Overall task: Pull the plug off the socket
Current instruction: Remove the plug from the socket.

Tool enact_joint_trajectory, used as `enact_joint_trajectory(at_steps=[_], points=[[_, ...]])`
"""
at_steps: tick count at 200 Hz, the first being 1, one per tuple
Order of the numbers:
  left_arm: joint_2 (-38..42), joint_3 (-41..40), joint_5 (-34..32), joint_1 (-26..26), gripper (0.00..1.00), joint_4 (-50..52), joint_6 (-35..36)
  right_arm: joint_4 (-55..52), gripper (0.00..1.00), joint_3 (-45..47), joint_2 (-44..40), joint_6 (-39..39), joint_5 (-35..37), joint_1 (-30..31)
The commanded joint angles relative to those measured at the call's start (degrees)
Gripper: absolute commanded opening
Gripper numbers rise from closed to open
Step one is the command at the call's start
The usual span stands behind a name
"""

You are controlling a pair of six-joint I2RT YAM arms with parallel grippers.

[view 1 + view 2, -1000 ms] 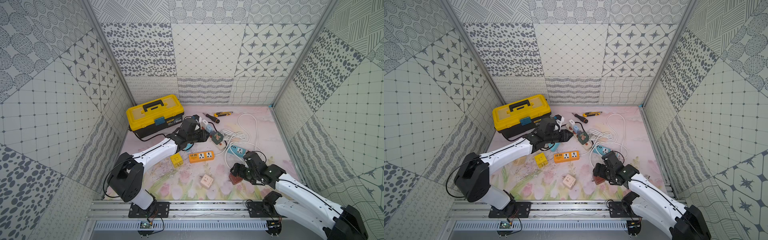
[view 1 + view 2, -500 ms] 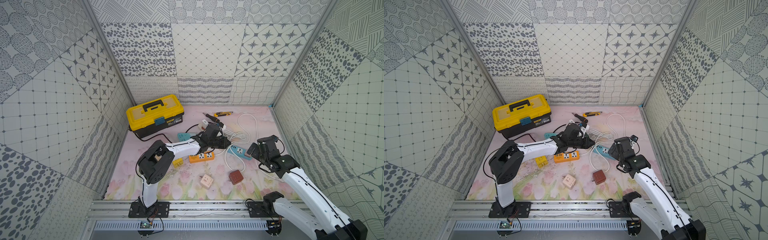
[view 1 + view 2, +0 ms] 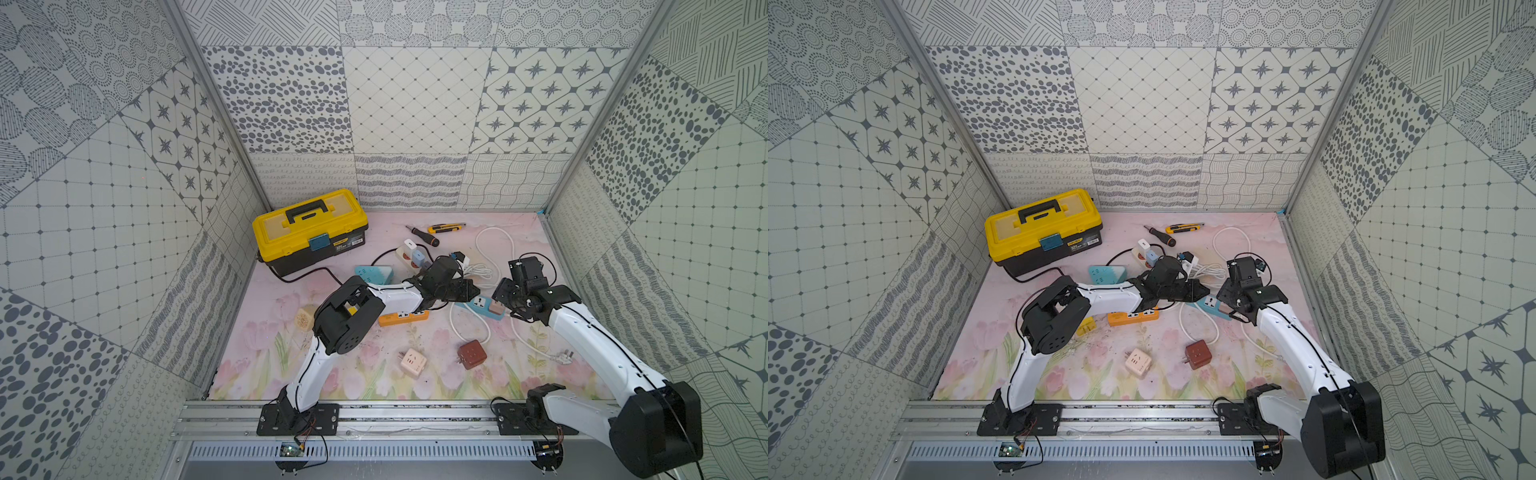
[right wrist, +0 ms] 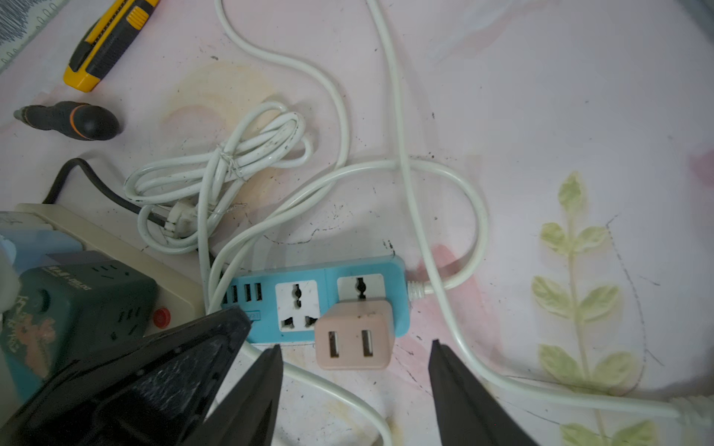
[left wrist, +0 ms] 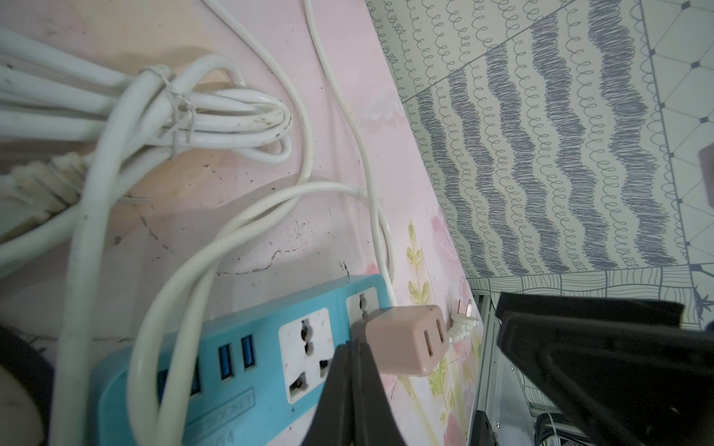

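toolbox (image 3: 309,230): seen well behind the blue power strip (image 4: 324,272)
left gripper (image 5: 353,359): closed, tips over the strip's middle socket
right gripper (image 4: 355,345): held open astride the pink plug (image 5: 405,340)
pink plug: seated in the strip's end socket

You worked in a robotics lab test cell: patterned panel walls (image 3: 407,99) boxed a floral mat (image 3: 365,384), an aluminium mounting rail (image 3: 415,417) edged it, and a yellow toolbox (image 3: 309,226) sat inside.

Pink plug (image 4: 353,334), light-blue power strip (image 4: 326,282), yellow-and-black toolbox (image 3: 309,226), pink floral mat (image 3: 374,382)
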State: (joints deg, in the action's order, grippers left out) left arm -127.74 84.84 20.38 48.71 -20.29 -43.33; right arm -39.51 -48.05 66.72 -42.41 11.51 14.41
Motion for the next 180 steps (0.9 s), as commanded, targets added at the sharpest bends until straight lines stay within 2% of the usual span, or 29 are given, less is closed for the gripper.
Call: enact_joint_trajectory(at_steps=[1, 81, 123, 180], points=[[-3.6, 2.9, 2.2, 0.5, 0.0, -2.5, -1.0, 3.1, 0.6, -1.4, 1.8, 1.5, -0.8, 0.9], [-7.4, 2.4, 2.8, 0.4, 0.0, 0.6, -0.1, 4.7, 0.62, 0.9, 6.7, 3.5, 0.9, 1.8], [-7.7, 1.5, 1.9, 0.3, 0.0, 1.7, 0.3, 6.2, 0.59, 1.1, 9.6, 4.6, -0.5, 1.9], [-7.5, 0.2, 1.1, 0.2, 0.0, 2.3, 0.3, 6.5, 0.53, 1.7, 11.1, 5.1, 1.2, 1.9]])
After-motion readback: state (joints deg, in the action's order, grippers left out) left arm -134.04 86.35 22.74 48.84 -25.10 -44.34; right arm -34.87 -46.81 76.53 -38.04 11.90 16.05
